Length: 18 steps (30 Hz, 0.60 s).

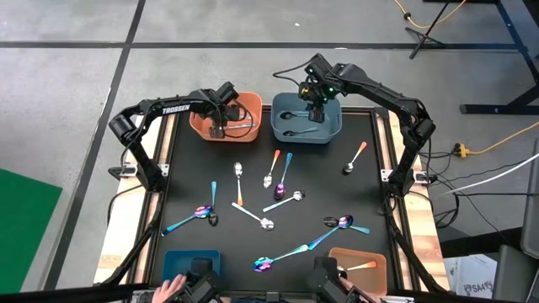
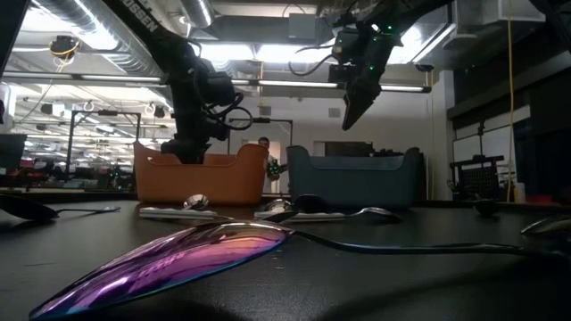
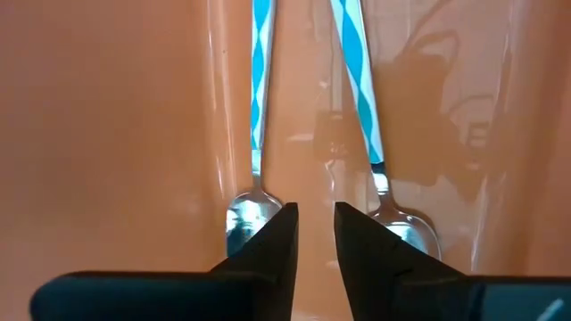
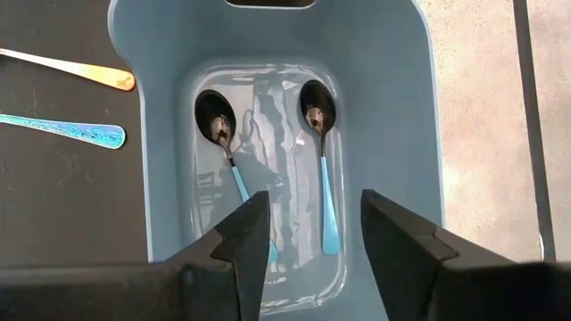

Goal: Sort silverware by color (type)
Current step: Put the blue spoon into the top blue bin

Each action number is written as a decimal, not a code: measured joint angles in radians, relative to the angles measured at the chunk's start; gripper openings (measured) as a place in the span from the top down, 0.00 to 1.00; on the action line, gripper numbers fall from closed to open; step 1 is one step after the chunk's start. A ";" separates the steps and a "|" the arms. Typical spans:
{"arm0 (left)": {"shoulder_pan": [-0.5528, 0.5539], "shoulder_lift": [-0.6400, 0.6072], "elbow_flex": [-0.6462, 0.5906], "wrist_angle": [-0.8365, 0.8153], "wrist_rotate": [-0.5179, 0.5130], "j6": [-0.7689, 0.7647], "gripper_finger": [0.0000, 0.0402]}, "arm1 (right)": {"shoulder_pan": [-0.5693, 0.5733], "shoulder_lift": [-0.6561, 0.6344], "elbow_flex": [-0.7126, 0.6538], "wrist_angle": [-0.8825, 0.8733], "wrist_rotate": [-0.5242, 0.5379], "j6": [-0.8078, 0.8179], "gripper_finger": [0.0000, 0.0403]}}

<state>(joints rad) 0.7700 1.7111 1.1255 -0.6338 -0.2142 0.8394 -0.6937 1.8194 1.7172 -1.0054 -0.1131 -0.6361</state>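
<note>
At the top centre of the high view, the left pincer (image 1: 218, 126) reaches down into the orange bin (image 1: 244, 108). In the left wrist view its fingers are slightly spread with nothing between them, just above the bowls of 2 blue-and-white striped spoons (image 3: 259, 98) lying on the bin floor.

To the right, the right pincer (image 1: 316, 108) hangs over the blue bin (image 1: 332, 128), fingers partly open and empty. The right wrist view shows 2 dark-bowled spoons with light blue handles (image 4: 326, 183) lying side by side inside that bin.

The remaining spoons (image 1: 278, 181) are scattered over the black counter (image 1: 328, 181) in the middle of the high view, orange-handled, teal-handled and plain silver ones mixed. A second blue bin (image 1: 173, 261) sits at lower left and a second orange bin (image 1: 375, 257) at lower right, the latter holding 1 orange-handled spoon (image 1: 360, 267).
</note>
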 joint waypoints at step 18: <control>-0.036 -0.010 0.000 -0.001 -0.011 0.001 0.82 | 0.001 0.001 0.000 -0.072 -0.002 0.001 0.59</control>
<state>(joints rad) 0.7336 1.7015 1.1255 -0.6346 -0.2251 0.8402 -0.6930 1.8202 1.7172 -1.0776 -0.1154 -0.6350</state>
